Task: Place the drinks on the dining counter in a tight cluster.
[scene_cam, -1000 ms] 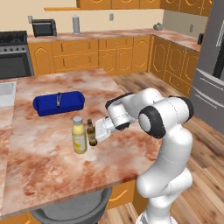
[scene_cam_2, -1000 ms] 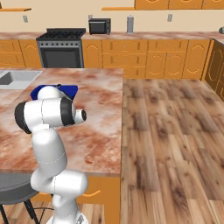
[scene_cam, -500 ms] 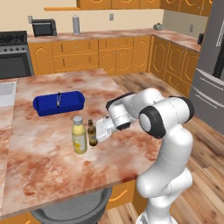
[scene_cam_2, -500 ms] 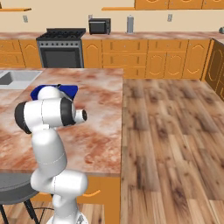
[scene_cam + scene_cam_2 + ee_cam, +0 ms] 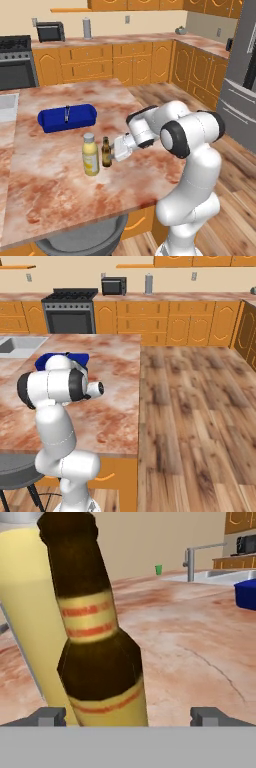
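Two drinks stand upright side by side on the dining counter (image 5: 50,190): a wide yellow bottle (image 5: 90,156) with a grey cap and a slim dark brown bottle (image 5: 106,152) just to its right. My gripper (image 5: 116,149) is level with the brown bottle's lower half, right beside it. In the hand view the brown bottle (image 5: 97,652) looms close and leans across the yellow bottle (image 5: 27,612) behind it. My gripper (image 5: 129,717) is open, its fingertips (image 5: 210,716) wide apart on either side of the brown bottle's base, with a clear gap on the right.
A long blue box (image 5: 67,117) lies farther back on the counter, also in the right base view (image 5: 50,358). A sink (image 5: 7,107) with a faucet (image 5: 190,562) is at the far end. A grey stool (image 5: 80,242) stands below the near edge.
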You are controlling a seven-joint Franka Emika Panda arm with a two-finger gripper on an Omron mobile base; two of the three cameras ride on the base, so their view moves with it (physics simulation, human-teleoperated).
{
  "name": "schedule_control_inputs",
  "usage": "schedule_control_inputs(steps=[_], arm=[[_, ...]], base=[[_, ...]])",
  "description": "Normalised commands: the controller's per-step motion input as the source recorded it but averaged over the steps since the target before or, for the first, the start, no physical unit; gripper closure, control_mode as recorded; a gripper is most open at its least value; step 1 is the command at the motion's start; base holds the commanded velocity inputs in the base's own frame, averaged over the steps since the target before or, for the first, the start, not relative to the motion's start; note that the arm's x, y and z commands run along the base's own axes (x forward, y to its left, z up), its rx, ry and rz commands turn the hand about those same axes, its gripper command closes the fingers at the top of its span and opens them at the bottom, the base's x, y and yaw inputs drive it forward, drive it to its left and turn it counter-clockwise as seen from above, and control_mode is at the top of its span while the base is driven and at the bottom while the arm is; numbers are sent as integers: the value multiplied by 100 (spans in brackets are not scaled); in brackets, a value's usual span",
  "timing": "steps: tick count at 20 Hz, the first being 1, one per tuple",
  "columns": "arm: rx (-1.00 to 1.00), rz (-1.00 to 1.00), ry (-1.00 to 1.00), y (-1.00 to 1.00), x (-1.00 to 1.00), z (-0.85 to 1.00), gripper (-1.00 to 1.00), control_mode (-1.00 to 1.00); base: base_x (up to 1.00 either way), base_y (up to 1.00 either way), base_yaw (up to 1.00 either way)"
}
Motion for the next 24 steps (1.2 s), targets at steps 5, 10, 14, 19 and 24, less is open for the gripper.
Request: schedule_control_inputs(steps=[5,10,14,19,24], arm=[[0,0,0,-31,-1,5,-100,-100],[2,-6,0,-62,-27,27,-100,-100],[-2,-1,4,-54,-18,22,-100,-100],[-5,-13,4,-40,-77,53,-100,-100],[-4,-37,28,-51,-25,95,-100,-100]], base=[[0,0,0],[0,0,0],[0,0,0],[0,0,0],[0,0,0]])
